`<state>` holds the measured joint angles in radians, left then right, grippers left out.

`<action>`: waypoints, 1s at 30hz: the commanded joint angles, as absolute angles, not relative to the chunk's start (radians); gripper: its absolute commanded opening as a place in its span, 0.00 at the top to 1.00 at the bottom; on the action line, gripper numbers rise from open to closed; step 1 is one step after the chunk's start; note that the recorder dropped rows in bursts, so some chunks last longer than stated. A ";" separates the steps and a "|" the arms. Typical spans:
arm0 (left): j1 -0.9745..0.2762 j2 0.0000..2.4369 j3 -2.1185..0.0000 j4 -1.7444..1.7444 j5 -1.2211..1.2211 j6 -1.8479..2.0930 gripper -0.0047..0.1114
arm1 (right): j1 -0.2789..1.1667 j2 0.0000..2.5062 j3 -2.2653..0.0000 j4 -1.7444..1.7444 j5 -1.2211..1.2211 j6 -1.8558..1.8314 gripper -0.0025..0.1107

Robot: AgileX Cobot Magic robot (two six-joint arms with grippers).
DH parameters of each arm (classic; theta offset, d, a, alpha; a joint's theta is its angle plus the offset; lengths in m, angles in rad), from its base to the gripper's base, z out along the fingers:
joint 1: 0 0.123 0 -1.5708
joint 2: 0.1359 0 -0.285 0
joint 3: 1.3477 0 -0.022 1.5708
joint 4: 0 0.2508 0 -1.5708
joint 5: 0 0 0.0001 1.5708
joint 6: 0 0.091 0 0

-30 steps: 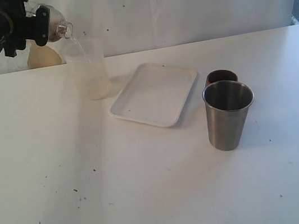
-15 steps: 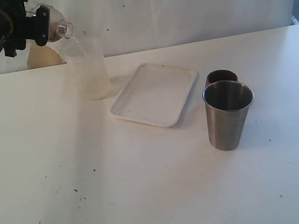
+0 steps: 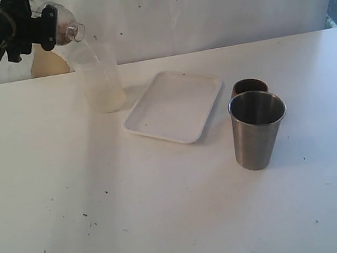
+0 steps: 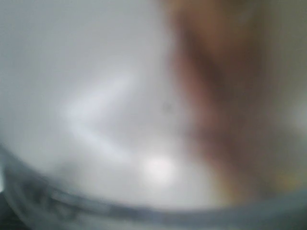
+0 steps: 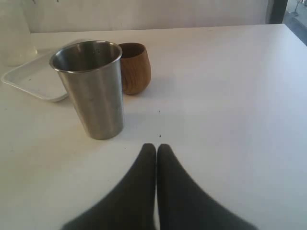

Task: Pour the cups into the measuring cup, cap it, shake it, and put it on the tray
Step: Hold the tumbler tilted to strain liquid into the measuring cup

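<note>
In the exterior view my left gripper (image 3: 42, 26) is raised at the far left, shut around the clear bottle, which lies tipped on its side. Its narrow neck points over a frosted plastic cup (image 3: 101, 79), and a thin stream runs down into that cup. The left wrist view is a blur of clear wall (image 4: 120, 120). The steel tumbler (image 3: 258, 128) and the wooden cup (image 3: 248, 85) stand right of the white tray (image 3: 174, 106). My right gripper (image 5: 156, 146) is shut and empty, just short of the tumbler (image 5: 91, 91) and the wooden cup (image 5: 135, 67).
The frosted cup holds pale liquid low down and stands just left of the tray's far corner. A beige object (image 3: 48, 63) sits against the back wall behind it. The tray's near end (image 5: 33, 79) lies beside the tumbler.
The tipped bottle's neck has edged slightly right and up over the frosted cup. Nothing else has moved.
</note>
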<state>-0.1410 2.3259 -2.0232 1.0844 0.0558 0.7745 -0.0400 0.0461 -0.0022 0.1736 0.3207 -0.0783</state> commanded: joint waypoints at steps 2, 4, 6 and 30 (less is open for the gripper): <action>-0.142 2.303 -2.035 1.087 0.021 0.768 0.96 | -0.039 0.040 0.000 0.168 0.310 -0.075 0.98; -0.142 2.303 -2.035 1.087 0.021 0.796 0.96 | -0.039 0.040 0.000 0.168 0.310 -0.075 0.98; -0.142 2.303 -2.037 1.087 0.019 0.841 0.96 | -0.039 0.040 0.000 0.168 0.310 -0.075 0.98; -0.142 2.314 -2.096 1.135 0.039 0.921 0.96 | -0.039 0.040 0.000 0.168 0.310 -0.075 0.98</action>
